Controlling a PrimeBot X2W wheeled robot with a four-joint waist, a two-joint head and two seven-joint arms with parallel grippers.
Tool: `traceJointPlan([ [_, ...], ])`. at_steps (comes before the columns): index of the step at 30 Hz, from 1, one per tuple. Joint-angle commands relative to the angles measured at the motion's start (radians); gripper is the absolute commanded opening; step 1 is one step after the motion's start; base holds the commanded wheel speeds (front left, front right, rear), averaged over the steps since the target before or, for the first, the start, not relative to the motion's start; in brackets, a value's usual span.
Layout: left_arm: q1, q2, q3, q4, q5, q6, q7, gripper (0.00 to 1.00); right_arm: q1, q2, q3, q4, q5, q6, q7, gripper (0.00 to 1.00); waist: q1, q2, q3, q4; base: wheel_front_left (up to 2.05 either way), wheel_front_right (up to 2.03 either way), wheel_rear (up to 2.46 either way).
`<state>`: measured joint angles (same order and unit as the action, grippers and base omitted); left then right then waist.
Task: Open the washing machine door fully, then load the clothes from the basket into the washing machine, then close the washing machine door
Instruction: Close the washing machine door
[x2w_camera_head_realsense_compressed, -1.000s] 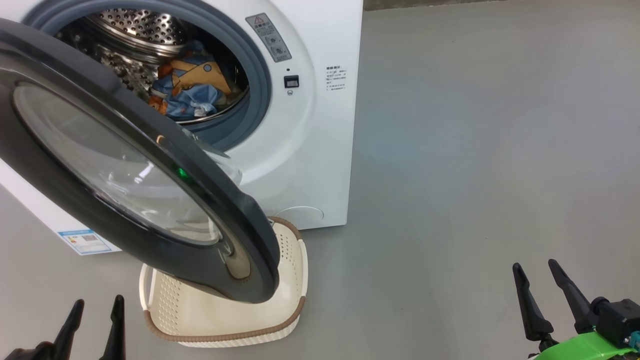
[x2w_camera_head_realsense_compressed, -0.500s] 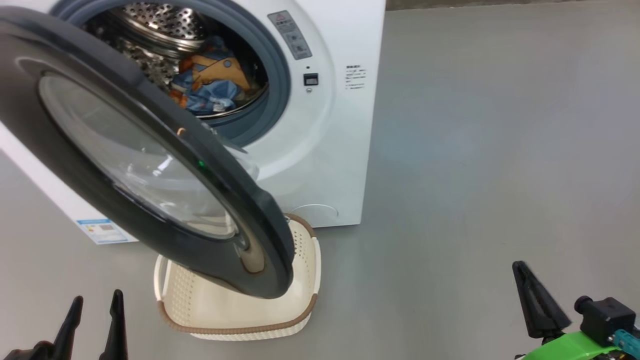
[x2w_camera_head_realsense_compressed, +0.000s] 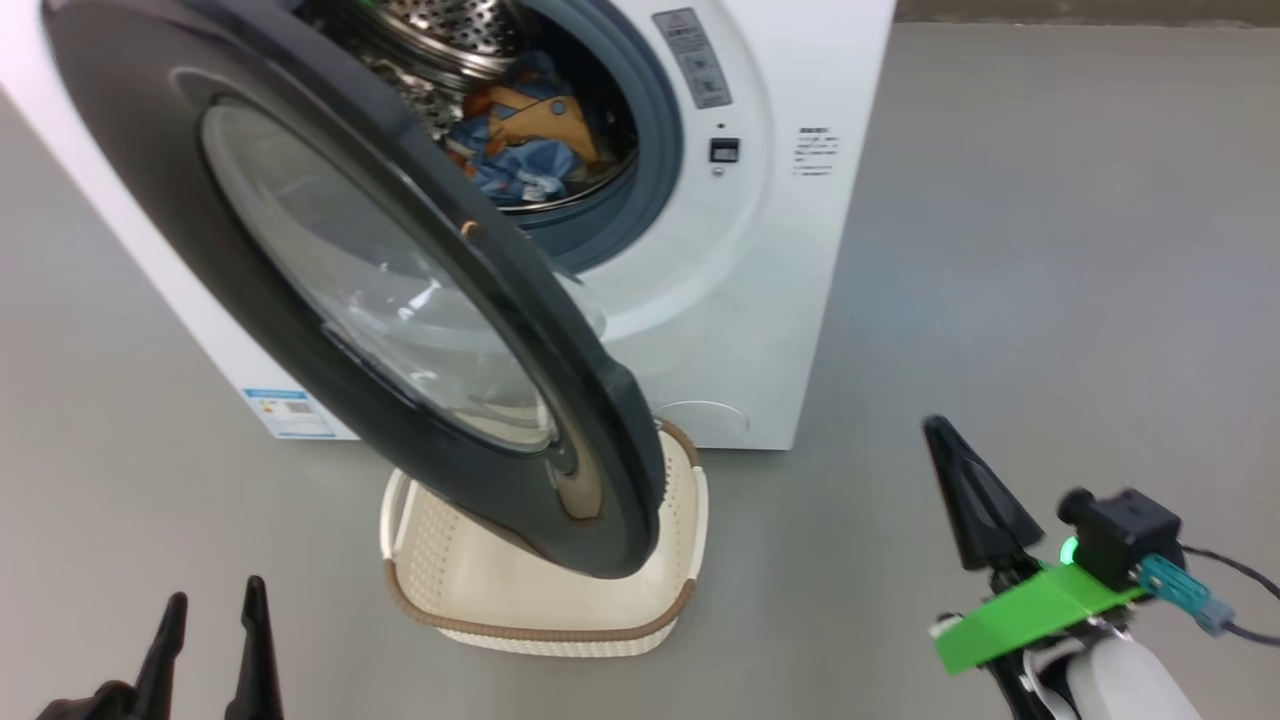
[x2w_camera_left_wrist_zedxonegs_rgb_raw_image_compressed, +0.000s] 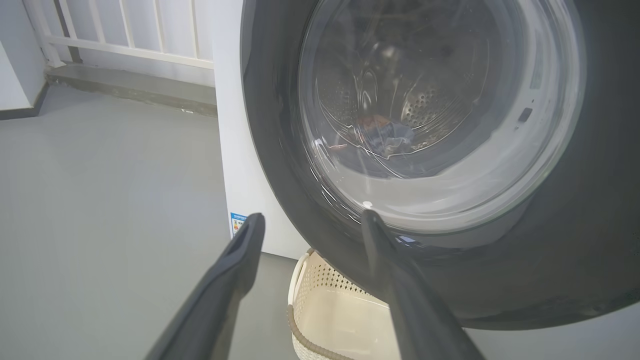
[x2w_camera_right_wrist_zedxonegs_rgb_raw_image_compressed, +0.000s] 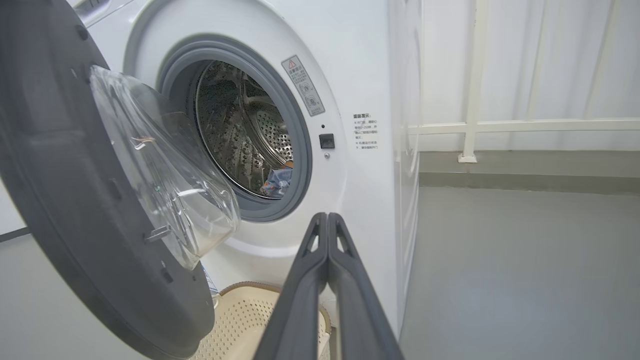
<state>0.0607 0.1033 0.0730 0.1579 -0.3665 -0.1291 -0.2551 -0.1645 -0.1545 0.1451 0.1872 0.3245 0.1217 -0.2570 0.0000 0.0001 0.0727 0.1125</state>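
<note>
Big door is hanging open over the basket (x2w_camera_head_realsense_compressed: 540, 632); clothes (x2w_camera_head_realsense_compressed: 530, 140) are lying in the drum.

The washing machine door (x2w_camera_head_realsense_compressed: 400, 300) is looking hard, heavy and slippery, so pushing its black rim, not the glass, is seeming best. The soft clothes are sitting inside the washing machine (x2w_camera_head_realsense_compressed: 800, 300). The left gripper (x2w_camera_head_realsense_compressed: 215, 592) is standing with fingers wide apart and the right gripper (x2w_camera_head_realsense_compressed: 945, 445) with fingers pressed together, both holding nothing. A grey sticker (x2w_camera_head_realsense_compressed: 690, 55) is showing a red warning triangle; the blue label (x2w_camera_head_realsense_compressed: 290, 412) is too tiny to read.
</note>
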Motion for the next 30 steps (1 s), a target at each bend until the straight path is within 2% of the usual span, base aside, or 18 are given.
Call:
traceJointPlan([
  [1, -0.036, 0.009, 0.022, -0.025, -0.003, -0.002, -0.007, 1.00, -0.048, 0.007, 0.043, -0.025, 0.022, 0.009, -0.005, 0.00, 0.0000, -0.0001, -0.001, 0.031, 0.00, 0.00, 0.00],
  [7, -0.045, -0.005, 0.005, -0.033, -0.007, -0.002, -0.007, 1.00, -0.121, 0.019, 0.111, -0.074, 0.031, 0.009, -0.005, 0.00, 0.0000, -0.0001, -0.005, 0.065, 0.00, 0.00, 0.00],
  [15, -0.038, -0.008, -0.006, -0.055, -0.006, -0.002, -0.007, 1.00, -0.181, 0.040, 0.201, -0.250, 0.040, 0.009, -0.005, 0.00, 0.0000, -0.0001, -0.019, 0.081, 0.00, 0.00, 0.00],
  [21, -0.036, -0.007, -0.015, -0.078, -0.004, -0.002, -0.007, 1.00, -0.198, 0.050, 0.323, -0.363, 0.047, 0.009, -0.005, 0.00, 0.0000, -0.0001, -0.027, 0.091, 0.00, 0.00, 0.00],
  [24, -0.034, -0.007, -0.017, -0.089, -0.004, -0.002, -0.007, 1.00, -0.190, 0.051, 0.396, -0.365, 0.059, 0.009, -0.005, 0.00, 0.0000, -0.0001, -0.028, 0.096, 0.00, 0.00, 0.00],
  [30, -0.035, -0.010, -0.029, -0.100, -0.005, -0.002, -0.007, 1.00, -0.164, 0.045, 0.511, -0.276, 0.089, 0.009, -0.005, 0.00, 0.0000, -0.0001, -0.020, 0.110, 0.00, 0.00, 0.00],
])
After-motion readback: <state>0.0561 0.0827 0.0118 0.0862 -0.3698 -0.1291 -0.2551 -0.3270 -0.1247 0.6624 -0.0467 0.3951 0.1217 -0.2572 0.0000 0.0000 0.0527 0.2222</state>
